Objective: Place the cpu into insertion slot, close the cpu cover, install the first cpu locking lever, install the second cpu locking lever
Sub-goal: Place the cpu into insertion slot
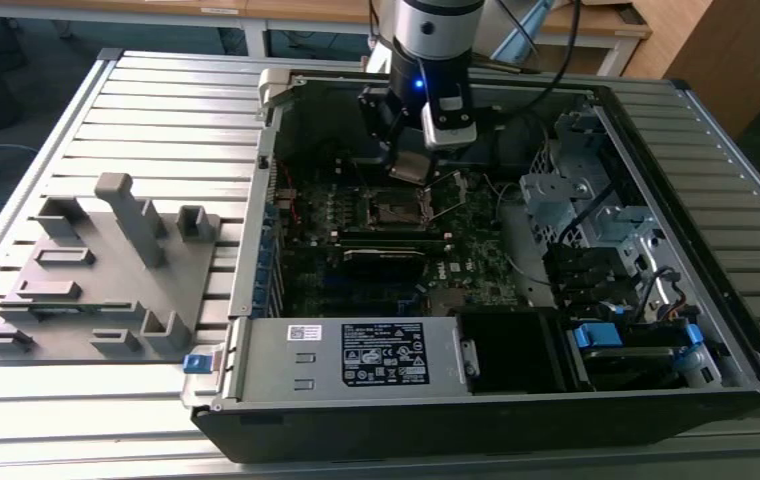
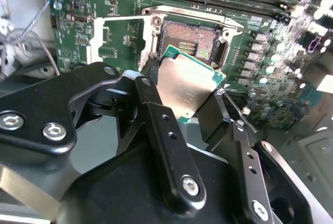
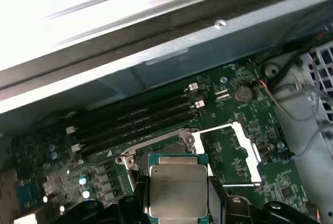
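My gripper [image 1: 410,165] hangs inside the open computer case, shut on the cpu [image 1: 408,167], a flat silver-topped square chip. In both wrist views the black fingers [image 2: 151,86] clamp the cpu [image 2: 187,83] by two opposite edges. The chip is held tilted, a little above the insertion slot [image 2: 190,37], whose dark square contact field lies open and bare. From the first wrist view the cpu [image 3: 177,187] covers most of the socket. The cpu cover [image 2: 112,31], a thin silver frame, lies flipped open flat on the motherboard beside the socket, also seen as the cpu cover [image 3: 234,153].
Long black memory slots [image 3: 135,120] run beside the socket. The case wall [image 3: 156,52] rises just beyond them. Loose white cables [image 2: 21,41] lie off the board's edge. A drive cage [image 1: 580,200] and power supply [image 1: 353,355] fill the case; a grey fixture [image 1: 87,270] sits outside on the exterior view's left.
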Motion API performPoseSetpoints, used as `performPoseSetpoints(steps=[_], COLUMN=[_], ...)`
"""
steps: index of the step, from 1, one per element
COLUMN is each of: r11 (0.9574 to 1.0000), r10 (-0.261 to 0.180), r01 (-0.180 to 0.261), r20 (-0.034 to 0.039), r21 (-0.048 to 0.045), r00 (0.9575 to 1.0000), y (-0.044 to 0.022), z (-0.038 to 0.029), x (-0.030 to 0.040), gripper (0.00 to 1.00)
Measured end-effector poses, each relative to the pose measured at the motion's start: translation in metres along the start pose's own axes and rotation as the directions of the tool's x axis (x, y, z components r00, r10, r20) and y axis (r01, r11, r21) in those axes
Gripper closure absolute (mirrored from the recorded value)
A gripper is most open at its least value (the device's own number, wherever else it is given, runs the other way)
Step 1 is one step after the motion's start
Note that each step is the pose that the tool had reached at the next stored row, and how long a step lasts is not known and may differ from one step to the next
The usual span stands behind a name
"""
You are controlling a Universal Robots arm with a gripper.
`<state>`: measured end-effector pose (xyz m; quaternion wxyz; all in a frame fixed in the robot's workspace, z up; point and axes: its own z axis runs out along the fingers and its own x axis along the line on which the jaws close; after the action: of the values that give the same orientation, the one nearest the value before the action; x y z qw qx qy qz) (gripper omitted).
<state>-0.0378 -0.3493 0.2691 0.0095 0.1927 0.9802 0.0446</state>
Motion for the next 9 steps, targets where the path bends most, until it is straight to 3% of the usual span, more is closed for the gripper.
performPoseSetpoints(steps=[3, 7, 9], r11=[0.9986, 0.9927, 0.9921], r10=[0.053, 0.121, 0.125], r01=[-0.053, -0.121, -0.125], r20=[0.0048, 0.0111, 0.0114], r21=[0.0000, -0.0006, -0.0005], r00=[0.9986, 0.9926, 0.9921], y=[0.0000, -0.0001, -0.0001], z=[0.0003, 0.0005, 0.0005], x=[0.0000, 0.0000, 0.0000], gripper=[0.46, 0.46, 0.46])
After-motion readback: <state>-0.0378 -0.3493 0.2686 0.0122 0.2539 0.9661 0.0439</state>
